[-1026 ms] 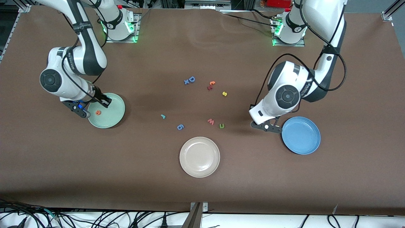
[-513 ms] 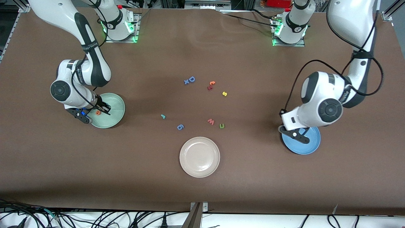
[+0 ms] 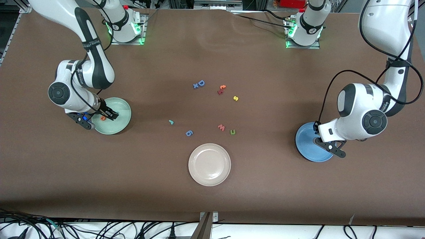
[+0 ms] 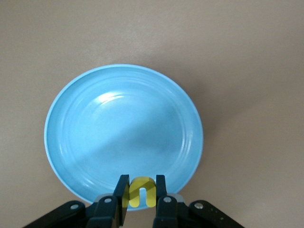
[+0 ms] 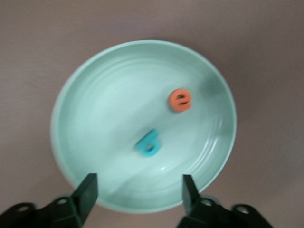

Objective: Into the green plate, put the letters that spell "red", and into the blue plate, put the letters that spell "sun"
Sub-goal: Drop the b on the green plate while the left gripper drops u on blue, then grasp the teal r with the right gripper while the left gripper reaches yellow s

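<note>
Mint-green and sky-blue plates frame the front view. The right gripper (image 3: 105, 115) hangs over the green plate (image 3: 122, 123), where a second ago it sat at the plate's rim with only the orange "e" (image 3: 103, 117) showing on the plate. The left gripper (image 3: 328, 146) was beside the blue plate (image 3: 303, 147) a second ago, toward the middle of the table — now it is over that plate's edge toward the left arm's end. Well apart from the blue plate, toward the table's middle, lie the yellow "s" (image 3: 235, 98), the dark green arch (image 3: 232, 132) and the teal "r" (image 3: 171, 122), none yet collected. The pink "w" (image 3: 221, 127), blue "g" (image 3: 189, 133), blue "D" (image 3: 200, 83) and beige-white plate (image 3: 209, 164) lie there too.

From the left wrist, the fingers (image 4: 120, 195) are pinched tight on the yellow arch (image 4: 141, 191), held above the blue plate's rim; the plate is bare inside.

From the right wrist, the fingers (image 5: 88, 192) stand wide apart with nothing between them, and the teal "d" (image 5: 147, 143) lies on the green plate near the "e" — it looks just let go.

So "red" lacks only its "r". My guess: the left gripper next lets the arch fall into the blue plate.
</note>
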